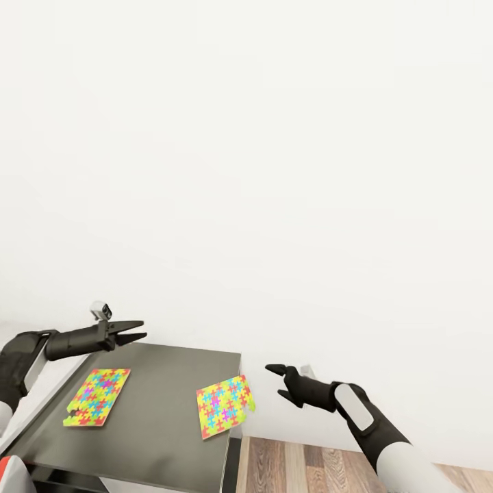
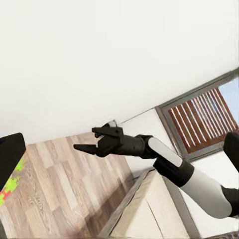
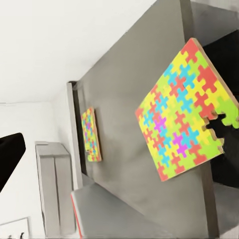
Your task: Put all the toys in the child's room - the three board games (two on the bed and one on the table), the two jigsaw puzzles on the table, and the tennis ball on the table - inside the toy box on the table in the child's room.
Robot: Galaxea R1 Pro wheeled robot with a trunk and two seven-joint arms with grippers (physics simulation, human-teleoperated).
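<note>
Both jigsaw puzzles (image 1: 98, 396) (image 1: 224, 405) lying on dark-grey table section (image 1: 164, 418), right one overhanging edge; none stowed yet. Left gripper (image 1: 134, 331) spread, empty, above table; right gripper (image 1: 277, 381) spread, empty, beside edge.

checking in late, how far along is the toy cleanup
Nothing looks done: both puzzles lie on the dark table, one overhanging its edge. Nothing in hand: left gripper and right gripper are open and empty. Toy box isn't visible.

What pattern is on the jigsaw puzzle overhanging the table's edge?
Interlocking yellow, red, blue, green and purple pieces on the jigsaw puzzle; clearest in the right wrist view.
</note>
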